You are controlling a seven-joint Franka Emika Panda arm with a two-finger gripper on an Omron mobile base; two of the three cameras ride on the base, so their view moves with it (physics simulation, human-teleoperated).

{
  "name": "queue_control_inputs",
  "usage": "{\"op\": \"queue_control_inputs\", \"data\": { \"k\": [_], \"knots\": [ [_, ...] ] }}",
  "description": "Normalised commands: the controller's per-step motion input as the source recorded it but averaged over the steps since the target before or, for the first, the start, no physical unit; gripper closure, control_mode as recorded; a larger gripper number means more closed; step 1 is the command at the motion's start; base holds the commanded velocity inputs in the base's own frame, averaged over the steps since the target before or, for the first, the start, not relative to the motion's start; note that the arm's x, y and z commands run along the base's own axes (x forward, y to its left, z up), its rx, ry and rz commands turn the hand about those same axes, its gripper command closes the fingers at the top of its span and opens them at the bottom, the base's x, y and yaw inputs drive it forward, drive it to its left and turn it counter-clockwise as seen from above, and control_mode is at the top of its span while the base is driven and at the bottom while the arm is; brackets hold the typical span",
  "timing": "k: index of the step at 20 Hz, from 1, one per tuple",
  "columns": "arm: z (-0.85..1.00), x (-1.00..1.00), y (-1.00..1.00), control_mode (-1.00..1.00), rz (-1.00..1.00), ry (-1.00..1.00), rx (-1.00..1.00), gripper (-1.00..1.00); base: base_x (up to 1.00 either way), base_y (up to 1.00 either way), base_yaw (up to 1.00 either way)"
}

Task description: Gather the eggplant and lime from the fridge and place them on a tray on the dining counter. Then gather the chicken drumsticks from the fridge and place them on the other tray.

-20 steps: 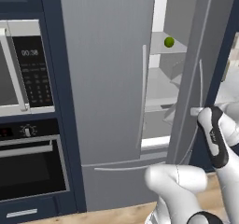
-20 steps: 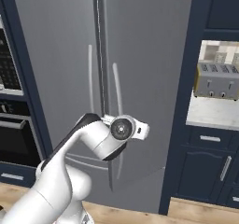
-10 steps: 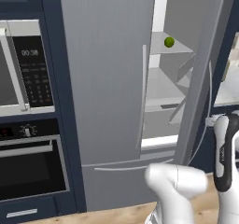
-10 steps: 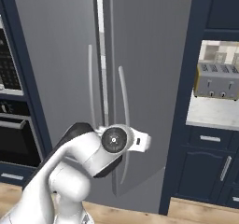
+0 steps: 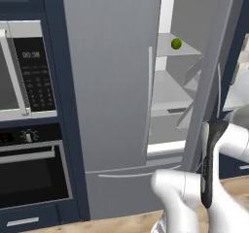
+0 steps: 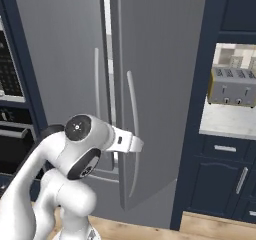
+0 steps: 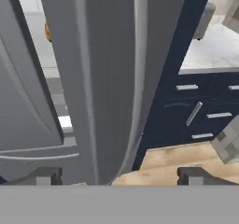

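The grey fridge's right door [image 5: 214, 81] stands partly open, and a slice of white shelves shows through the gap. A small green lime [image 5: 176, 43] sits on an upper shelf. In the hand view my gripper [image 7: 120, 176] is open, its fingertips [image 7: 44, 175] wide apart with nothing between them. It faces the edge of the right door [image 7: 116, 78] and its long handle [image 7: 140, 55] from close by. A small orange-brown sliver [image 7: 47, 31] shows inside past the door; I cannot tell what it is. The eggplant and the trays are out of view.
The fridge's left door [image 5: 112, 81] is shut. A microwave [image 5: 24, 72] above a wall oven [image 5: 29, 169] stands left of the fridge. Right of it, dark blue cabinets [image 6: 225, 184] carry a counter with a toaster [image 6: 232, 86]. Wooden floor [image 7: 186, 157] lies below.
The gripper went from shut at the right door's handle to open and has let go. The arm has dropped back and lower. The door stands wider than a second ago.
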Motion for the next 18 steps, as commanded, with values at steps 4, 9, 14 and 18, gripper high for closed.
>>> {"op": "queue_control_inputs", "data": {
  "k": [4, 9, 14, 18],
  "knots": [
    [0.07, 0.36, 0.81, -1.0, -0.25, 0.2, -0.17, -1.0, 0.0, 0.0, 0.0],
    [-0.03, 0.22, 0.41, -1.0, -0.08, 0.06, -0.26, -1.0, 0.0, 0.0, 0.0],
    [-0.05, 0.87, 0.44, -1.0, -0.12, 0.09, -0.18, -1.0, 0.0, 0.0, 0.0],
    [-0.01, 0.77, 0.45, -1.0, -0.19, 0.04, -0.16, -1.0, 0.0, 0.0, 0.0]
  ]
}}
